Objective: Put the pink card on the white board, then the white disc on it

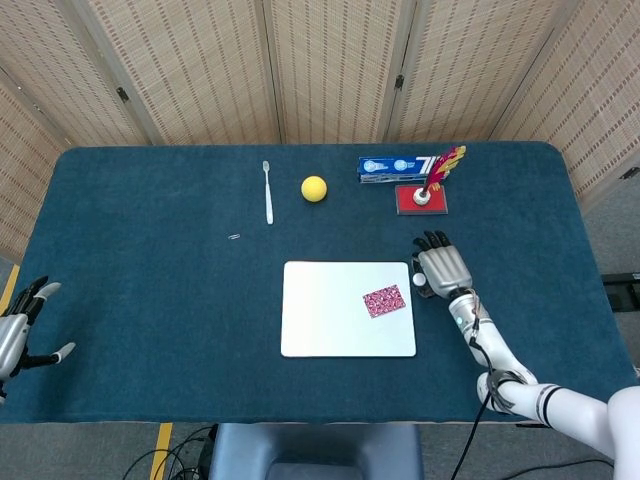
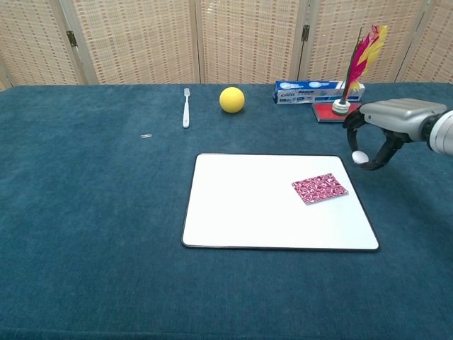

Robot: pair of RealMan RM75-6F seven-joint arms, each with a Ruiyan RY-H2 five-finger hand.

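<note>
The pink card (image 1: 383,300) (image 2: 320,188) lies flat on the right part of the white board (image 1: 330,320) (image 2: 255,205). My right hand (image 1: 440,268) (image 2: 386,127) hovers just off the board's right edge, lifted above the cloth. It pinches the small white disc (image 1: 418,280) (image 2: 360,157) between thumb and fingers. The disc hangs above the board's upper right corner, apart from the card. My left hand (image 1: 20,335) stays at the far left table edge with its fingers spread and nothing in it; the chest view does not show it.
At the back of the blue table stand a white toothbrush (image 1: 267,190), a yellow ball (image 1: 314,188), a blue toothpaste box (image 1: 395,167) and a feather shuttlecock on a red pad (image 1: 421,198). A small clip (image 1: 234,237) lies left of the board.
</note>
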